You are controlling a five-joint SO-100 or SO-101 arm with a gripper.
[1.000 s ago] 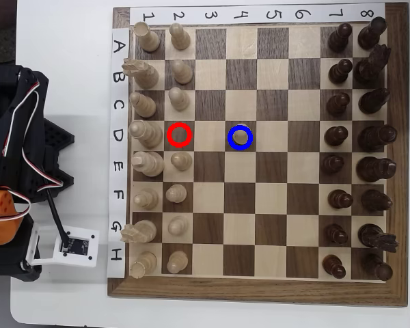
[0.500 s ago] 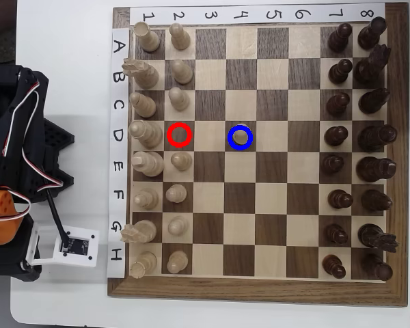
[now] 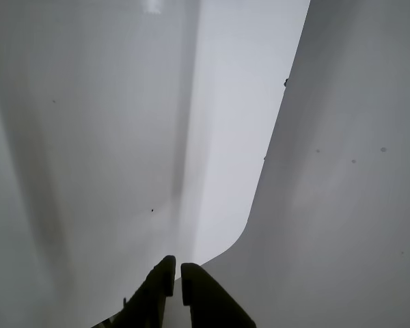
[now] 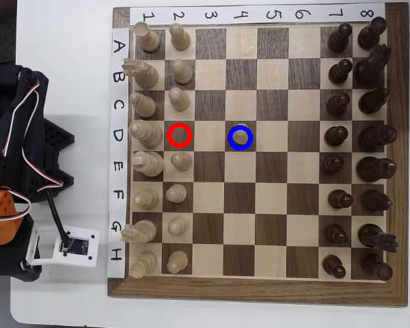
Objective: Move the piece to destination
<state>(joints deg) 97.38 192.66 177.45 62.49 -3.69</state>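
The cream pawn (image 4: 241,138) is already sitting inside the blue-ringed square (image 4: 230,129); the hand (image 3: 175,279), nearly closed and empty, is down at the white counter (image 3: 342,225). Any return risks toppling neighbouring pawns.

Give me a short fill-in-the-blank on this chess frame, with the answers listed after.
1. The pale pawn stands inside the ___ ring.
2. The red ring lies in the row labelled ___.
3. The square inside the red ring holds ___ piece.
4. In the wrist view, the pincer grips ___.

Answers: blue; D; no; nothing
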